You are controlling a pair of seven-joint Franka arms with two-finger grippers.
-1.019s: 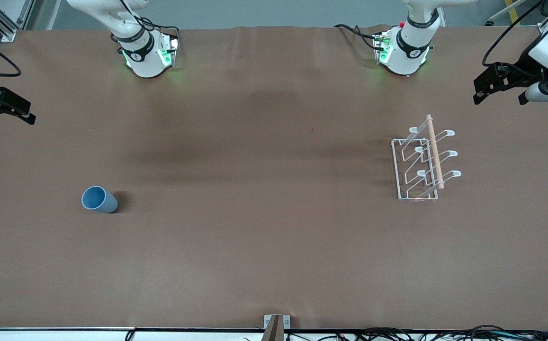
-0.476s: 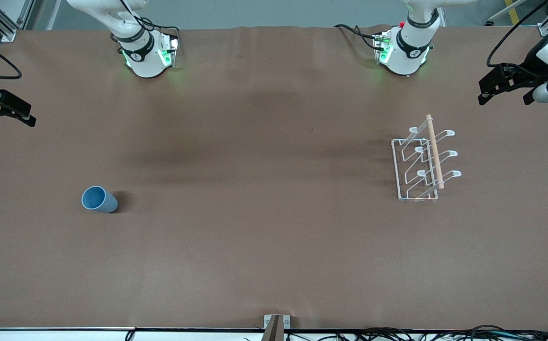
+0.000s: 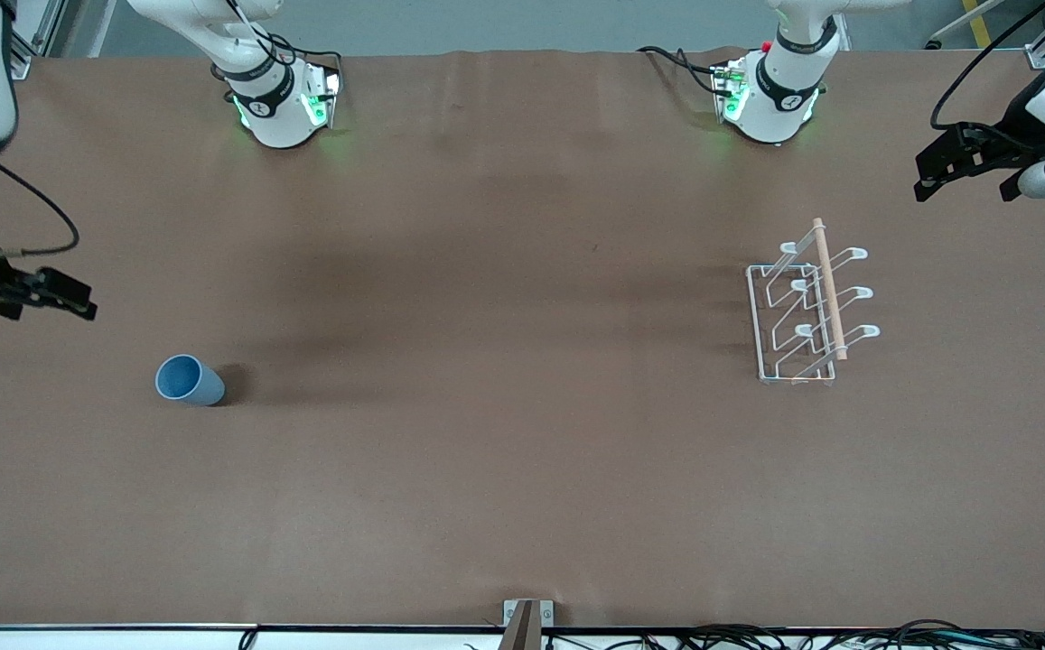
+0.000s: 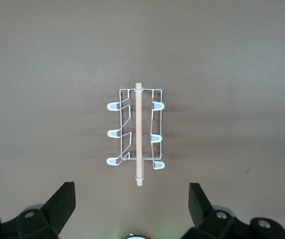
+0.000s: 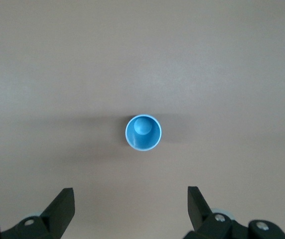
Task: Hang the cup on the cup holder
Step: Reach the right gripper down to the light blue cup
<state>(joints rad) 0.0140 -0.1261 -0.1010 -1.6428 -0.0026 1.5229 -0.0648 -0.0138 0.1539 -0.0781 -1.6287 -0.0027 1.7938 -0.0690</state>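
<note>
The cup (image 3: 189, 380) sits upright on the table (image 3: 504, 469), lower left of the front view, mouth up, same spot as a second ago. The holder (image 3: 807, 311) hasn't budged either, right of center in that view, standing on its base toward my left arm's end of the table, wooden bar along the top, prongs sticking out both sides. Cup and holder are well apart.

What did change: my right gripper (image 3: 57, 293) has dropped lower in the front view, from about the upper-left edge to mid-left edge, so it now shows just above and to the side of the cup there. More of that arm's white body pokes in at the top-left corner too. In the right wrist view the cup (image 5: 143, 132) is dead center in the frame, seen straight down into its blue inside, with my fingers (image 5: 63, 206) spread wide along the bottom edge and nothing between them. So it's up in the air near the cup, not touching.

My left gripper (image 3: 969, 162) hangs at the upper right edge of the front view and has slid a touch toward that edge. Its wrist view shows the holder (image 4: 136, 134) mid-frame, fingers (image 4: 63, 204) wide apart at the bottom, empty.
</note>
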